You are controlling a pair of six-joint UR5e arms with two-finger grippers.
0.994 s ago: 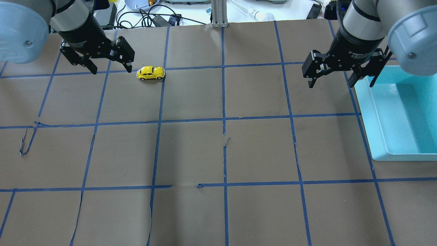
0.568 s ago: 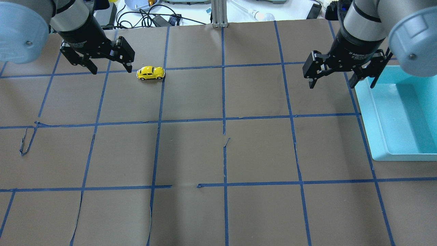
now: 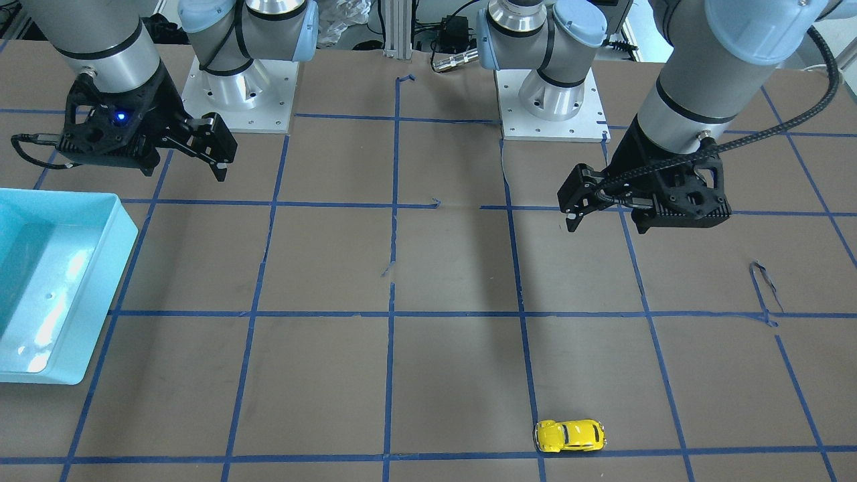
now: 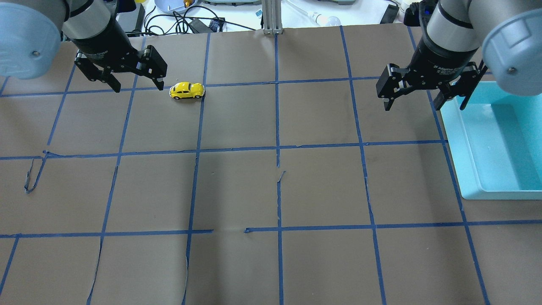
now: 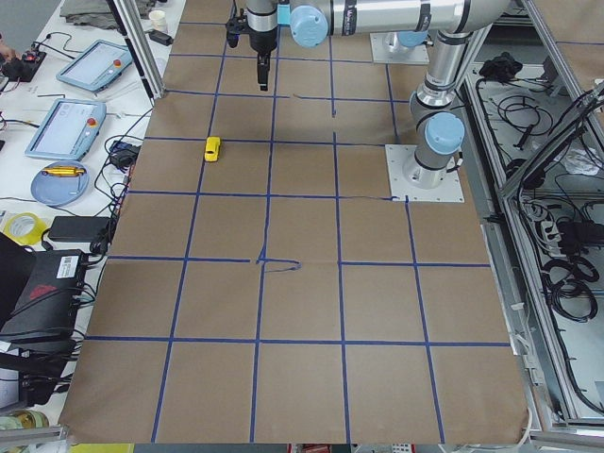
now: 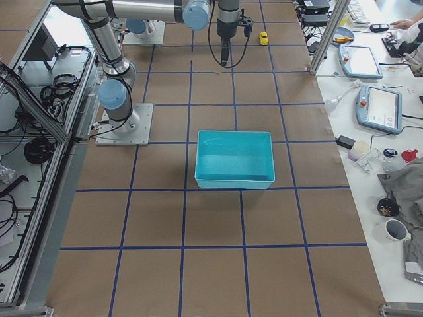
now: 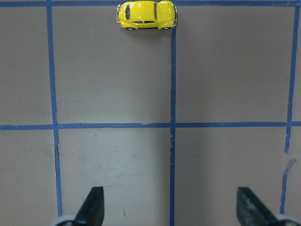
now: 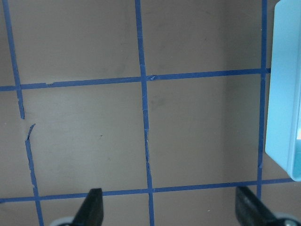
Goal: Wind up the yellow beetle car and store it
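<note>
My left gripper (image 4: 139, 87) and right gripper (image 4: 423, 106) both hang empty, fingers spread wide. The yellow beetle car (image 4: 187, 90) stands on the table just beside the left, well apart from the teal bin (image 4: 465, 161). If I descend off-centre, the glossy wheeled body will likely roll or squirt free.

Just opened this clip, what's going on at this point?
Nothing is being handled yet. The yellow beetle car sits on its wheels on the taped table, close beside the left tool, which hangs open and empty above the surface. The right tool is also open and empty, hovering at the edge of the teal bin. The car is not yet gripped and not in the bin.
</note>
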